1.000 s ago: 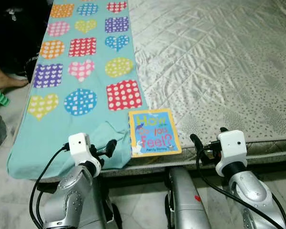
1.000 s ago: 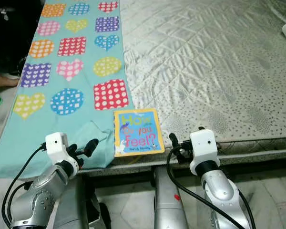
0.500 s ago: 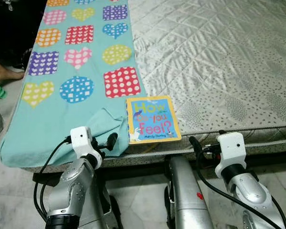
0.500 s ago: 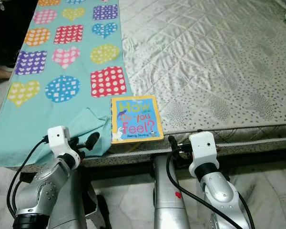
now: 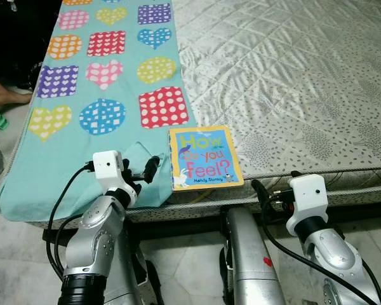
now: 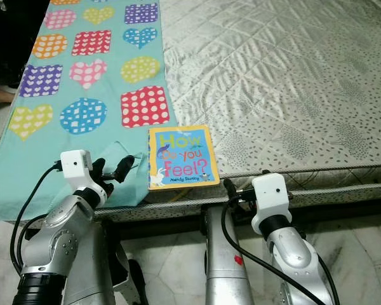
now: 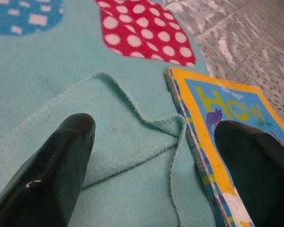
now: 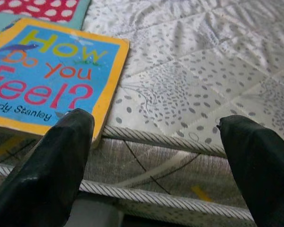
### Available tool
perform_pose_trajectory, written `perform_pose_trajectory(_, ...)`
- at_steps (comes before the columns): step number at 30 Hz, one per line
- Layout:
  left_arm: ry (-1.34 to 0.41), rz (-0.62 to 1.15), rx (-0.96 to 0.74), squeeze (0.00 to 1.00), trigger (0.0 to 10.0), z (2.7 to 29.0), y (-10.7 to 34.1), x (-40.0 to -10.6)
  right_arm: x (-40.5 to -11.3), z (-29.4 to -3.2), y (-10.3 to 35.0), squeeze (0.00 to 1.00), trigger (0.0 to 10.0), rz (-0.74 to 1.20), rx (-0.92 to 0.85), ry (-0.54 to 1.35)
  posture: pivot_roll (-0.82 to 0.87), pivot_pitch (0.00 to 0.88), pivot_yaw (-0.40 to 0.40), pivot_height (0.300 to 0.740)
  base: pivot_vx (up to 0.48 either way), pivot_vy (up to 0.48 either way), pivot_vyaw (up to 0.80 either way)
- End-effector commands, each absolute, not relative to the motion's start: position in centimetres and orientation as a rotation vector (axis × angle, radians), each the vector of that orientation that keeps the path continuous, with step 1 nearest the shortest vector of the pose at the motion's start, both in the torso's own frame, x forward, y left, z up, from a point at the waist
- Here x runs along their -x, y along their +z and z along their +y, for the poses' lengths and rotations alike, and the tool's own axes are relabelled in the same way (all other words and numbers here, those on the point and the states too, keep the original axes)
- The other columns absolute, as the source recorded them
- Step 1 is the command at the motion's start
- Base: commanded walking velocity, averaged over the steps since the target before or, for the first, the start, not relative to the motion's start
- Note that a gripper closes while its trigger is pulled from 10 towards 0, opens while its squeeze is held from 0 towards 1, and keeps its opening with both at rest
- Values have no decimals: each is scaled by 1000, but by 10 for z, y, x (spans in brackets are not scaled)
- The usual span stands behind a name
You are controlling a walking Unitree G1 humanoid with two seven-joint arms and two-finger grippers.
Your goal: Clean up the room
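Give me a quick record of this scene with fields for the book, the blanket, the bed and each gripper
book: "How Do You Feel?" board book, flat at the mattress's near edge
blanket: teal fleece blanket with dotted hearts and circles, corner folded beside the book
bed: quilted grey mattress
left gripper: left gripper open, over the blanket's folded corner, next to the book
right gripper: right gripper open, at the mattress edge just right of the book

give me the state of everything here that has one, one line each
book: closed, lying flat, front cover up, at the mattress's near edge
blanket: spread flat on the mattress, its near corner folded over beside the book
mattress: bare, quilted cover
left gripper: open, over the blanket's folded corner, holding nothing
right gripper: open, at the mattress edge beside the book, holding nothing
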State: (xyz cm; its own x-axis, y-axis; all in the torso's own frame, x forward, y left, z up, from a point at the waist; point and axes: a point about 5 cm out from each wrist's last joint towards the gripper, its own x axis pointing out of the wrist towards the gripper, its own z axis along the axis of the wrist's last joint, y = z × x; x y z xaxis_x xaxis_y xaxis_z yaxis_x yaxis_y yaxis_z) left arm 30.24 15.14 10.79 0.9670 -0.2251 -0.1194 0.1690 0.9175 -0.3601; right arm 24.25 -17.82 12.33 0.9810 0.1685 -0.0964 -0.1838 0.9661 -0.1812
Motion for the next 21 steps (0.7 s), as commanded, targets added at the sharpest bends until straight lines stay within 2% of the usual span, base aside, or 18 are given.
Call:
perform_pose_trajectory(1,-203,249,388,0,10000,151,92,-301,-242,-176,124,0,10000,74,184,183,-240,238,38,500,0,0,0)
perform_pose_trajectory(5,-257,255,446,0,10000,142,91,-311,-243,-172,127,0,10000,64,179,188,-252,239,35,500,0,0,0)
perform_pose_trajectory(9,-363,236,511,0,10000,119,101,-327,-240,-175,128,0,10000,61,181,179,-271,244,39,500,0,0,0)
perform_pose_trajectory(14,-472,215,545,0,10000,100,113,-328,-237,-178,127,0,10000,65,185,164,-279,247,48,500,0,0,0)
perform_pose_trajectory(21,-481,263,576,0,10000,100,100,-320,-239,-176,126,0,10000,66,181,166,-269,247,47,500,0,0,0)
